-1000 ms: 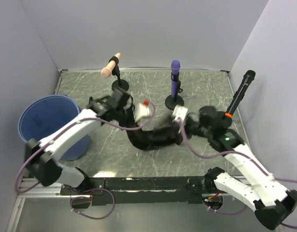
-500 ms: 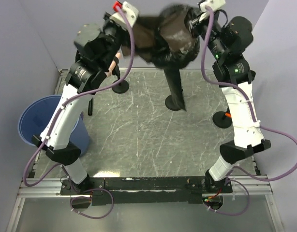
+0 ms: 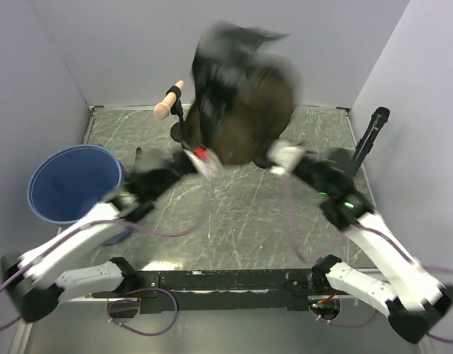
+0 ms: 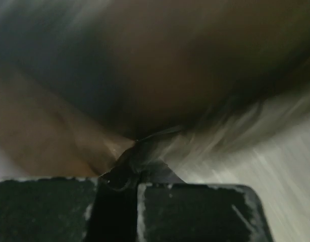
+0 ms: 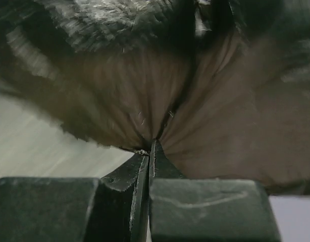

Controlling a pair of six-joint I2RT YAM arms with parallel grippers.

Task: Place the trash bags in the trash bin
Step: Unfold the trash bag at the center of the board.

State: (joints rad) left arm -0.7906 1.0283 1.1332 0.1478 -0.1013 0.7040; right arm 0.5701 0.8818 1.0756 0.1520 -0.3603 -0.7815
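The left tool (image 4: 140,174) is clamped on a pinch of the trash bag (image 3: 245,110), and the right tool (image 5: 150,151) is pinched tight on another fold. The bag billows above and beyond both, blurred. It looks thin, light, limp and slippery, and may catch air or slide free, so gathered rim folds seem the best hold. The trash bin (image 3: 71,188) stands on the table (image 3: 234,228), well out to the left tool's left
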